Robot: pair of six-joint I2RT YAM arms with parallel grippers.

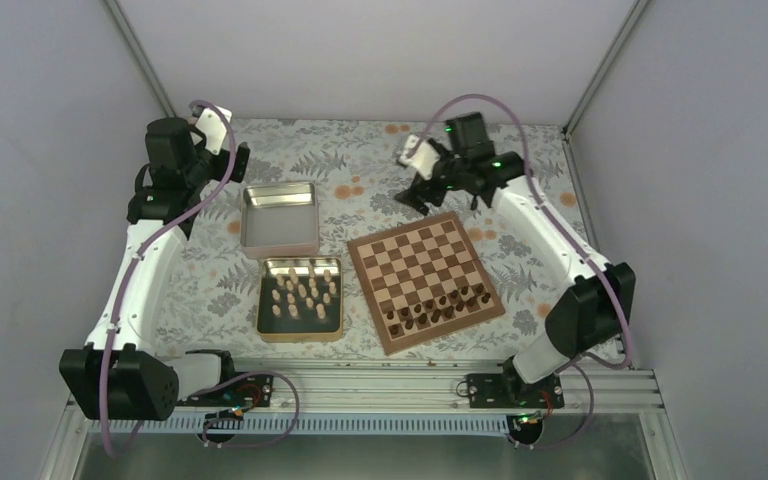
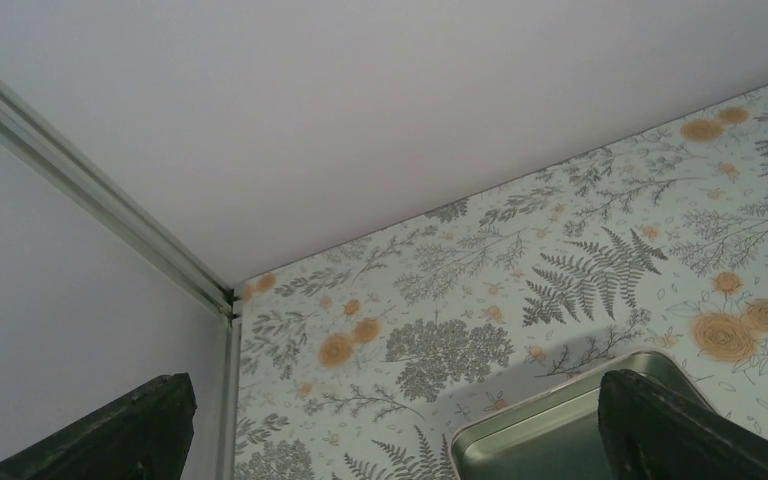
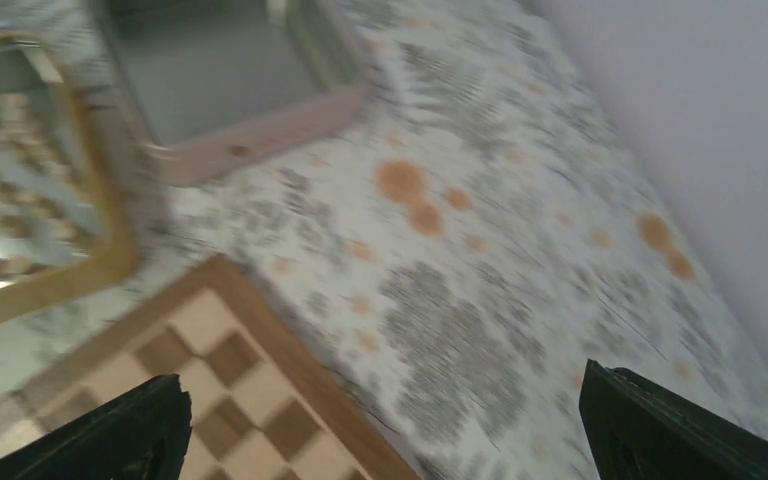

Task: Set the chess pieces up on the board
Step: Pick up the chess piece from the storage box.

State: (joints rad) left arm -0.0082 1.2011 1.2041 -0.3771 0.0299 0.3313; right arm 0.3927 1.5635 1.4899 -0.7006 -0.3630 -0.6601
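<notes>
Only the dark chessmen [image 1: 438,306] stand on the board [image 1: 420,255], along its two near rows; the far rows are bare. The pale chess pieces [image 1: 300,292], seemingly all of them, sit in the gold-rimmed tin [image 1: 300,338] just left of the board, so that whole side is left. An empty tin [image 1: 280,215] lies behind it on the desk [image 1: 360,160]. The right fingers [image 3: 660,420] hang released beyond the board's far edge, and the left fingers [image 2: 680,430] are released by the empty tin. Nothing blocks the way.

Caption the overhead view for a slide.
Dark chessmen line the board's near edge; the pale chess pieces sit in a tin beside it.
</notes>
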